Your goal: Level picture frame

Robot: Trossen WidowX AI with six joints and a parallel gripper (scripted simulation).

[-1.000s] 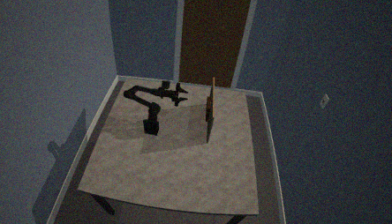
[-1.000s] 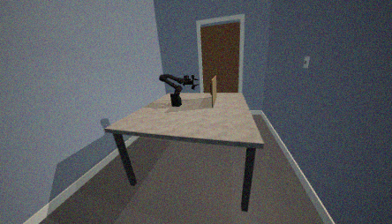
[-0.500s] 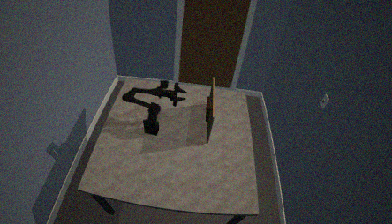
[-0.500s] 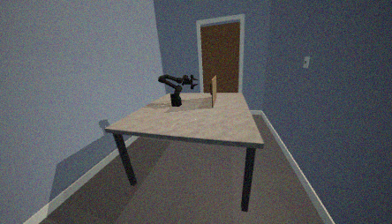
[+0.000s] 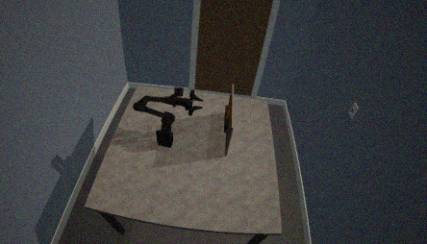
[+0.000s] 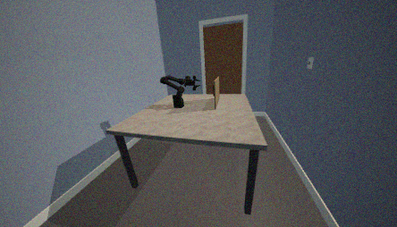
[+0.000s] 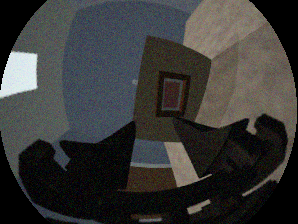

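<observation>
The picture frame (image 7: 160,96) has a dark brown border, a pale inner band and a reddish centre. It hangs on the front of an upright board (image 5: 230,140) (image 6: 217,94) (image 7: 150,60). In the top and exterior views the frame shows only as a thin dark shape (image 5: 226,118) on the board's left face. In the wrist view its top edge slopes down to the right, but that view is rolled and distorted, so I cannot tell whether it hangs level. The screw and notched strip are hidden. My gripper (image 5: 202,104) (image 6: 199,83) (image 7: 154,121) is open and empty, clear of the frame and facing the board.
The board stands on the table (image 5: 192,188) (image 6: 192,126), to the right of the arm's base (image 5: 164,137) (image 6: 178,101). Shadows of the arm and board fall on the table top. A brown door (image 5: 236,35) (image 6: 223,59) is in the wall behind.
</observation>
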